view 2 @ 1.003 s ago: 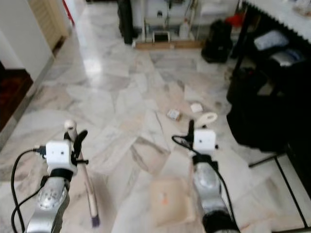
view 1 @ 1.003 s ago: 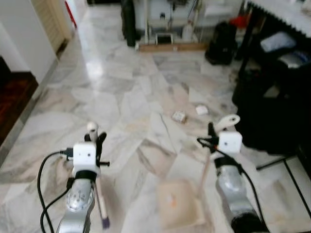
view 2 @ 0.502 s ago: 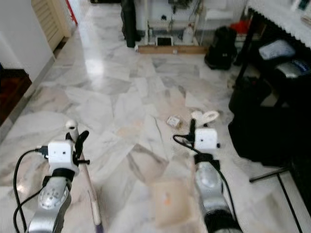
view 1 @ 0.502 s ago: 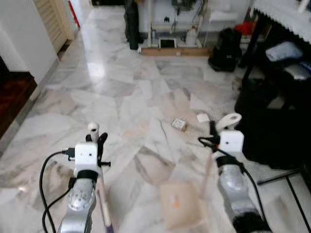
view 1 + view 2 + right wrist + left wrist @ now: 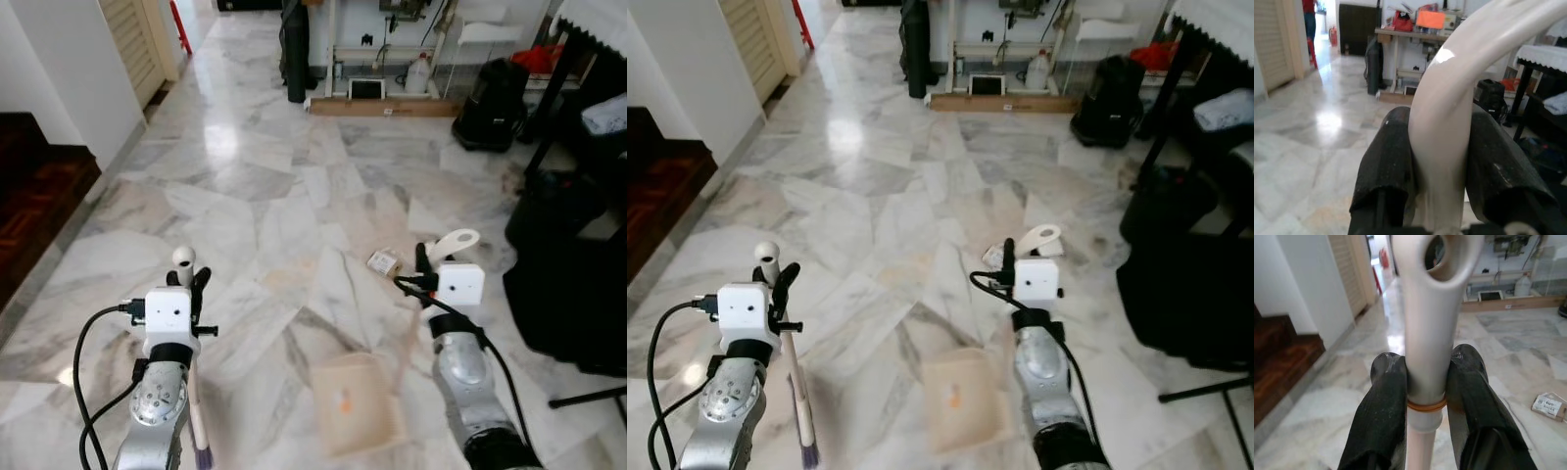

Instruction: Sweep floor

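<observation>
Left gripper (image 5: 1426,382) sits lower left of the head views, both black fingers (image 5: 1385,401) pressed against the white broom handle (image 5: 1430,323) just under its hanging loop. Broom (image 5: 795,392) runs down from the gripper to purple bristles at the bottom edge of the frame, resting on the marble floor (image 5: 255,196).

Right gripper (image 5: 1442,147) is lower right of centre, fingers clamped on the curved cream dustpan handle (image 5: 1449,107). Handle top (image 5: 453,241) sticks up above the white wrist camera box. Dustpan (image 5: 355,401) lies flat on the floor at bottom centre, between the two arms, a small orange mark on it.

Litter: a small box (image 5: 383,261) on the floor at centre right, just beyond the right gripper, well apart from the dustpan tray.

Room: dark wooden step (image 5: 39,196) at the left edge, louvred door (image 5: 142,39) upper left, black bag (image 5: 490,93) upper right, white jug (image 5: 418,73) beside it along the far wall, dark furniture down the right edge.
</observation>
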You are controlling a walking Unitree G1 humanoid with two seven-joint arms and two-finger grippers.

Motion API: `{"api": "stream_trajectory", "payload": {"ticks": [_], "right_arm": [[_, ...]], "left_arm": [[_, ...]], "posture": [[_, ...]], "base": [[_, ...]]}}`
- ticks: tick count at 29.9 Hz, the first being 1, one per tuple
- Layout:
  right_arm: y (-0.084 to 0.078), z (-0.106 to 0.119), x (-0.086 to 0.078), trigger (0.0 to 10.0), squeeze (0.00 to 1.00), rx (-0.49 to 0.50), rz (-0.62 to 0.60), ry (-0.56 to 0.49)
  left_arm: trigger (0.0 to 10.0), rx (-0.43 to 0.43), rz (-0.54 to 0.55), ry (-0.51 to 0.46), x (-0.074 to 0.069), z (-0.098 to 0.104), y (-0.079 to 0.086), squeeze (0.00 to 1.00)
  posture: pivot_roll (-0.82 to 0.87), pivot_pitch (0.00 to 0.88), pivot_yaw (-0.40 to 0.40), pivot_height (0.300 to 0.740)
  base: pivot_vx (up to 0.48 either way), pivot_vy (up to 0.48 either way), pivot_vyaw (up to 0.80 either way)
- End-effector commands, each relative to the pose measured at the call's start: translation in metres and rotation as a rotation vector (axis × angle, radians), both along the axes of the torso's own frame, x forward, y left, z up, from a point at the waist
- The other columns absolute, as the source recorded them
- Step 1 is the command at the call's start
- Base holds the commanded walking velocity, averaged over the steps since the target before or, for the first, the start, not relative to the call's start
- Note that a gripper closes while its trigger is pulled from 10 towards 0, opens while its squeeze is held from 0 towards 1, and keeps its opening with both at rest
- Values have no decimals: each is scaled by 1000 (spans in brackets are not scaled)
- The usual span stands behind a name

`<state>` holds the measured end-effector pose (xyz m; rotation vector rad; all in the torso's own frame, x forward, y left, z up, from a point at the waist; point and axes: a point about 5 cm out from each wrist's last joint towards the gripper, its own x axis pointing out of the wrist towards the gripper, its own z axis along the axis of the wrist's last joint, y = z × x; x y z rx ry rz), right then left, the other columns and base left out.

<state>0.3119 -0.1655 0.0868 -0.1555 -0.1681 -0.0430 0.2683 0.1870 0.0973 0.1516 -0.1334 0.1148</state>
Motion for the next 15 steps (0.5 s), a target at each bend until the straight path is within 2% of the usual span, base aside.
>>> {"api": "stream_trajectory", "payload": {"ticks": [1,4,15], "right_arm": [[13,10,4,10000,0,30,34,-45],[14,10,4,10000,0,33,37,-45],[14,9,3,10000,0,50,41,-41]], "left_arm": [[10000,17,3,-31,0,7,2,0],[10000,16,3,-31,1,7,2,0],[10000,17,5,-30,0,6,2,0]], "posture": [[93,89,-7,740],[92,89,-7,740],[91,92,-8,740]], "base": [[307,0,594],[305,0,552],[306,0,0]]}}
